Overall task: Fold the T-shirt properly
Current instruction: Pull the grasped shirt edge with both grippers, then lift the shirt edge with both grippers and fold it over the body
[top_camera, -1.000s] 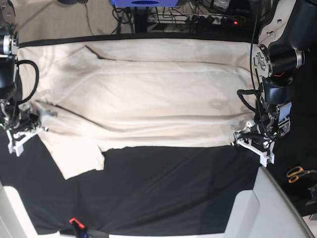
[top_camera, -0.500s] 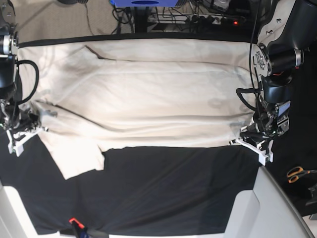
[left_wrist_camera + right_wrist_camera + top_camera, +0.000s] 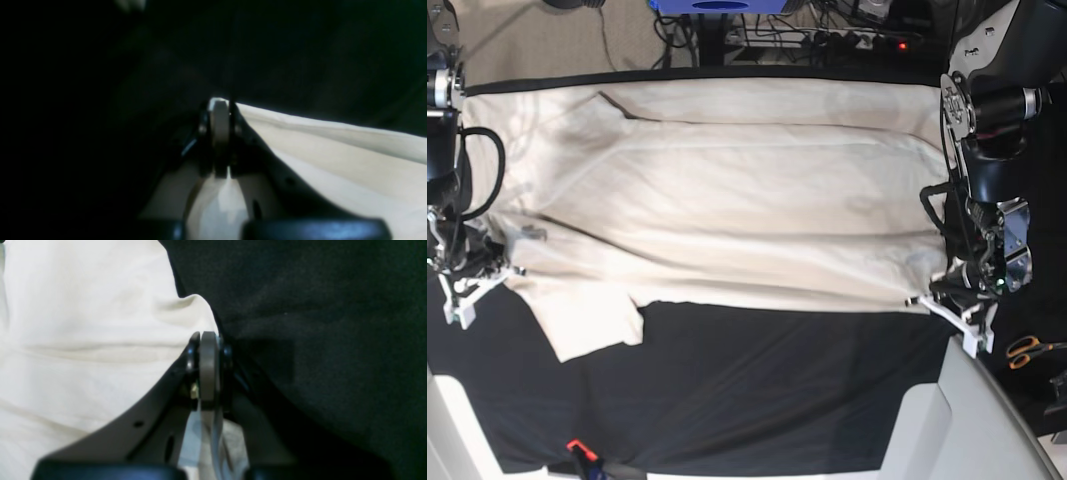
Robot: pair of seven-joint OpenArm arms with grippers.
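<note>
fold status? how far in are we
Early. Done: the T-shirt lies spread across the black table cloth, and the far edge looks folded over. In hand: the left hand and right hand are both shut on the near edge at opposite ends. Left: carry that edge over, tuck the loose sleeve, then the crosswise folds.

T-shirt point(image 3: 727, 190) on black table cloth point(image 3: 767, 390)

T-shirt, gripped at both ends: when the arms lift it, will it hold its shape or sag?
The T-shirt will probably sag in the middle: it lies in soft creases. The loose sleeve would likely dangle. It looks thin and light, so the left gripper and right gripper, pinching its edges, should hold it.
</note>
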